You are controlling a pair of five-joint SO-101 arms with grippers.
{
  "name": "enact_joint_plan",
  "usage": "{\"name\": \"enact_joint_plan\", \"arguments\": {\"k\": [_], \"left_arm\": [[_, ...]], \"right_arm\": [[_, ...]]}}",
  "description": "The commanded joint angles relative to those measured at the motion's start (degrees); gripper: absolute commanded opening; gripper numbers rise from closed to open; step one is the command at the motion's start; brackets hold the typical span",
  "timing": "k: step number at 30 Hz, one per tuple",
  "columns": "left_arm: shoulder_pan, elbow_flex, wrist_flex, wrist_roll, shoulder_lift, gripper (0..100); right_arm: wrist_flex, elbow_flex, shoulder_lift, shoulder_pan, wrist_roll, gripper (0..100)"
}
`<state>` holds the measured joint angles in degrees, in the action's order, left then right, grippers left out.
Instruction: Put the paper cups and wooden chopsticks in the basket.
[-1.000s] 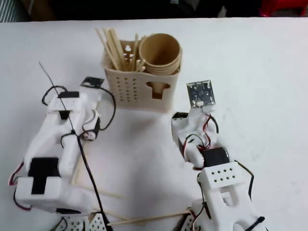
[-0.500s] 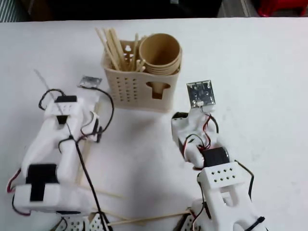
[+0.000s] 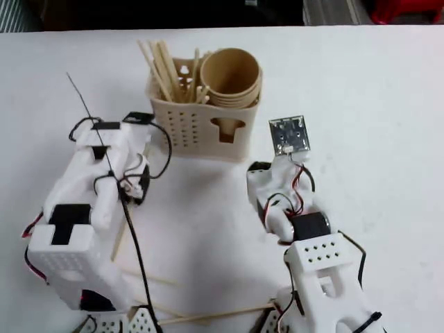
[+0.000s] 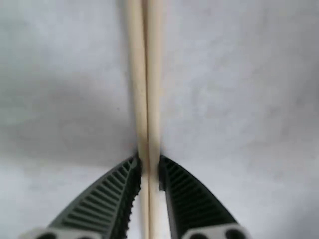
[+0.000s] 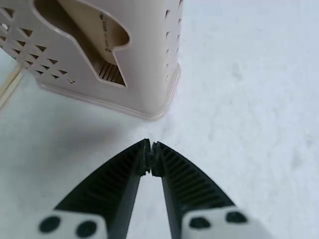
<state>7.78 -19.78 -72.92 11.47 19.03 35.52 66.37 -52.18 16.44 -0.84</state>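
Observation:
The beige slotted basket [image 3: 229,132] stands at the back middle of the table. It holds stacked paper cups [image 3: 232,75] and several wooden chopsticks [image 3: 163,66]. My left gripper [image 4: 148,168] is shut on a pair of wooden chopsticks [image 4: 144,74] that lie side by side along the white table. In the high view their tail end [image 3: 118,241] sticks out from under the left arm [image 3: 97,187]. My right gripper [image 5: 150,151] is shut on nothing, low over the table just short of a corner of the basket [image 5: 149,64].
More loose chopsticks [image 3: 208,315] lie near the front edge between the two arm bases, one thin stick [image 3: 154,279] among them. The right arm [image 3: 291,208] stands right of the basket. Bare white tabletop [image 3: 368,104] stretches to the right.
The left arm has shifted over the chopsticks, first back toward the front left, then forward again toward the basket and higher. The right arm has kept still.

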Motion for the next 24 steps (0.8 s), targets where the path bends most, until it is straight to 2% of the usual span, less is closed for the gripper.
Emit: {"name": "enact_joint_plan", "arguments": {"k": [1, 9, 14, 19, 24], "left_arm": [[0.5, -1.3, 0.3, 0.6, -4.6, 2], [0.5, -11.3, -0.1, 0.5, -29.3, 2], [0.7, -14.3, -0.3, 0.5, -38.4, 2], [0.5, -11.6, -4.0, 0.4, -47.0, 2], [0.2, -3.6, -5.0, -0.2, -58.7, 2]], "right_arm": [[-0.5, -0.4, -1.3, -0.6, 0.0, 2.2], [-0.5, -0.4, -1.3, -0.6, 0.0, 2.2], [-0.5, -0.4, -1.3, -0.6, 0.0, 2.2], [-0.5, -0.4, -1.3, -0.6, 0.0, 2.2], [-0.5, -0.4, -1.3, -0.6, 0.0, 2.2]]}}
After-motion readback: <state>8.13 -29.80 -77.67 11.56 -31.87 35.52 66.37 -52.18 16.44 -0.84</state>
